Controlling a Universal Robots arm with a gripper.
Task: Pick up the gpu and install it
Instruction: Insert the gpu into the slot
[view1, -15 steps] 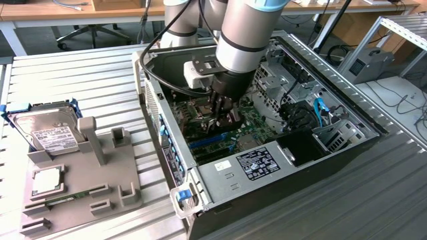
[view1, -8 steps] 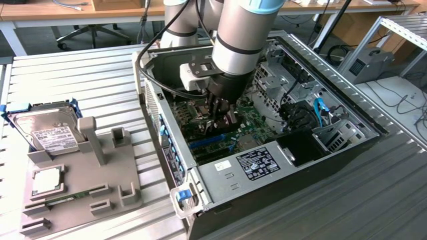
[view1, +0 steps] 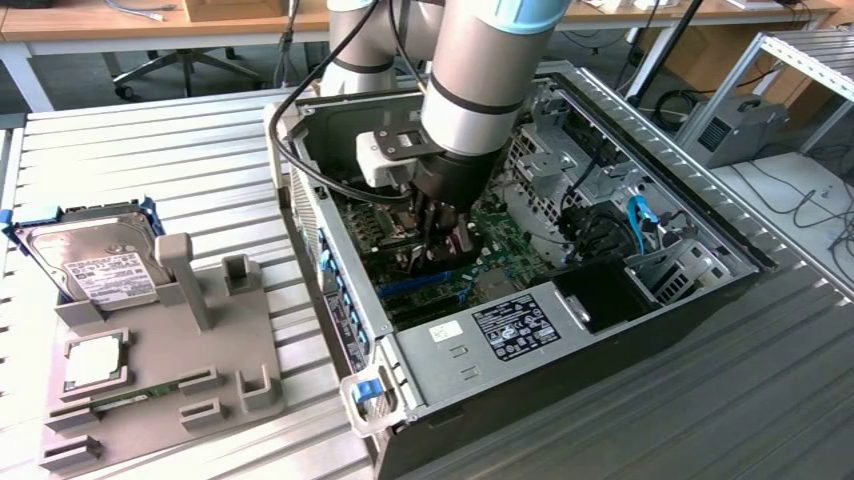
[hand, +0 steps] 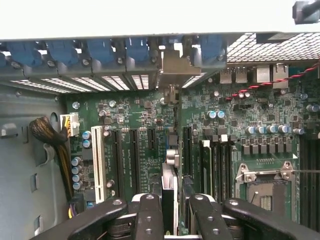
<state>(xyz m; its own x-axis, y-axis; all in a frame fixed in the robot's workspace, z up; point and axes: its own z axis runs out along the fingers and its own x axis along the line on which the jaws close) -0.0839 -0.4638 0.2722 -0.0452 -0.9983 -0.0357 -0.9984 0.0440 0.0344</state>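
On the exterior view's left the hard drive (view1: 91, 262) with its white label, too small to read, rests in a gray holder (view1: 200, 375) so it stays put, while the gripper (view1: 447, 240), fingers squeezed on the thin gpu (hand: 170, 192), holds it edge-down over the slots (hand: 134, 155) inside the open computer case (view1: 641, 330).

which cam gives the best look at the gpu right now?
Wrist view: the gpu is seen edge-on between the claw fingers, standing over the motherboard slots, its metal bracket at the case's rear wall. In the exterior view the arm hides most of it inside the case.
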